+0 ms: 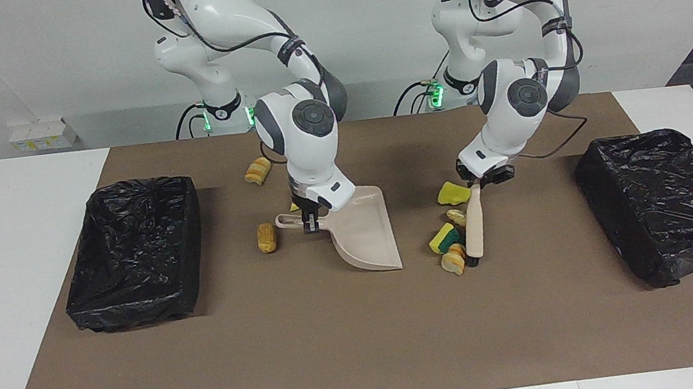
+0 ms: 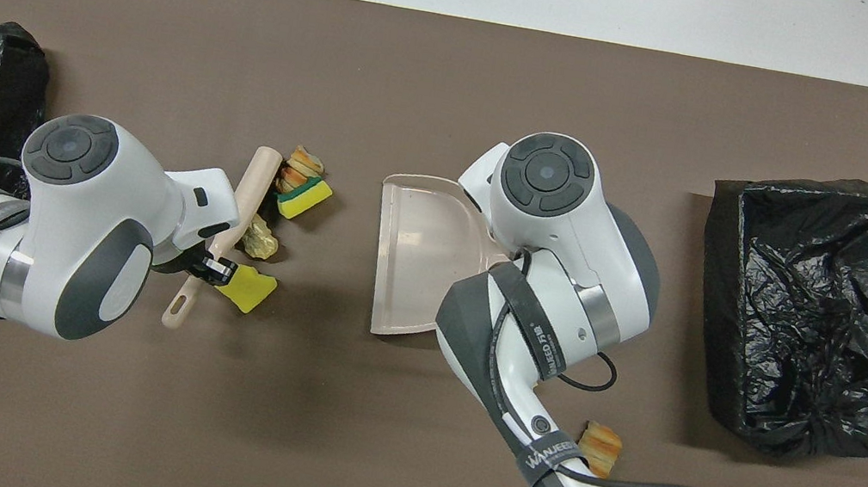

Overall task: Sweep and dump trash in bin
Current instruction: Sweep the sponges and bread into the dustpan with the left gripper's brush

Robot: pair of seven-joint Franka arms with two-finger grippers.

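1. Nearest the robots lies a bread roll (image 1: 258, 170), alone on the brown mat (image 1: 338, 352) toward the right arm's end and out of the brush's reach.
2. A little farther out, the right gripper (image 1: 310, 225) has its jaws clamped on the handle of the dustpan (image 1: 364, 235). The pan's open mouth faces the left arm's end of the table, judged to be so that swept scraps can slide in.
3. Just beside that handle sits another roll (image 1: 266, 237), outside the pan on its closed side. A sliver of yellow scrap (image 1: 293, 206) peeks out by the right gripper, mostly hidden.
4. Toward the left arm's end, the left gripper (image 1: 480, 180) is closed on the handle of the brush (image 1: 474, 229), whose bristle end touches the mat. The brush is angled with its head farthest from the robots, probably to push sideways toward the pan.
5. A yellow sponge chunk (image 1: 453, 193) lies just beside the left gripper, near the brush handle.
6. Farther out, three scraps bunch against the brush: a pale crust (image 1: 456, 216), a green-topped sponge (image 1: 443, 237) and an orange crust (image 1: 454, 260). They lie between brush and pan, apart from the pan's lip.
7. Two bins wait at the table's ends: one black-lined bin (image 1: 131, 251) by the right arm, another bin (image 1: 667, 203) by the left arm. No trash is in the pan yet.
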